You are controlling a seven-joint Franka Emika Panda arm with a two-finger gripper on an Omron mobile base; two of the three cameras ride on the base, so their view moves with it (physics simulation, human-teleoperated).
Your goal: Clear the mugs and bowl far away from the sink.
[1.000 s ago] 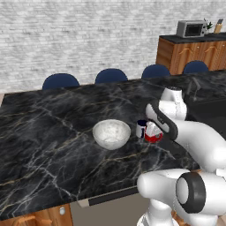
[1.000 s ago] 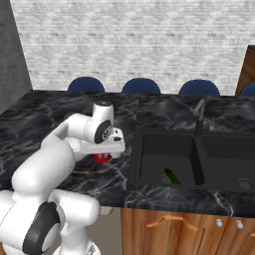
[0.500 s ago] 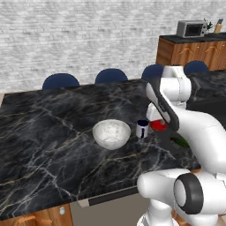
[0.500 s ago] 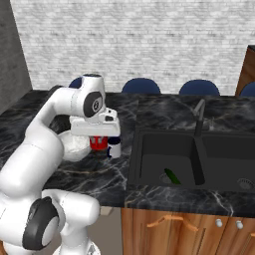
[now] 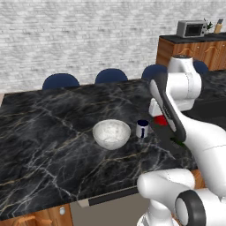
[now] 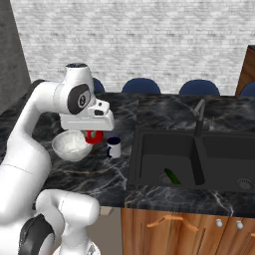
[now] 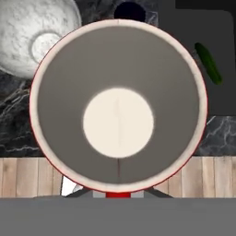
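Change: we find the red mug (image 6: 94, 136) lifted off the black marble counter (image 5: 48, 128); a second ago it sat beside the white mug (image 6: 114, 147).
Gripper (image 6: 93, 132): clenched on the red mug, held above the counter between the white bowl (image 5: 111, 133) and the sink (image 6: 194, 159).
Hand view: we see the mug's pale inside and a green vegetable (image 7: 208, 62) in the basin.

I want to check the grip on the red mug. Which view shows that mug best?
The hand view: the red mug looms large, its pale inside facing the camera. The right base view shows its red side under the pincer; the left base view, a red sliver behind the arm.
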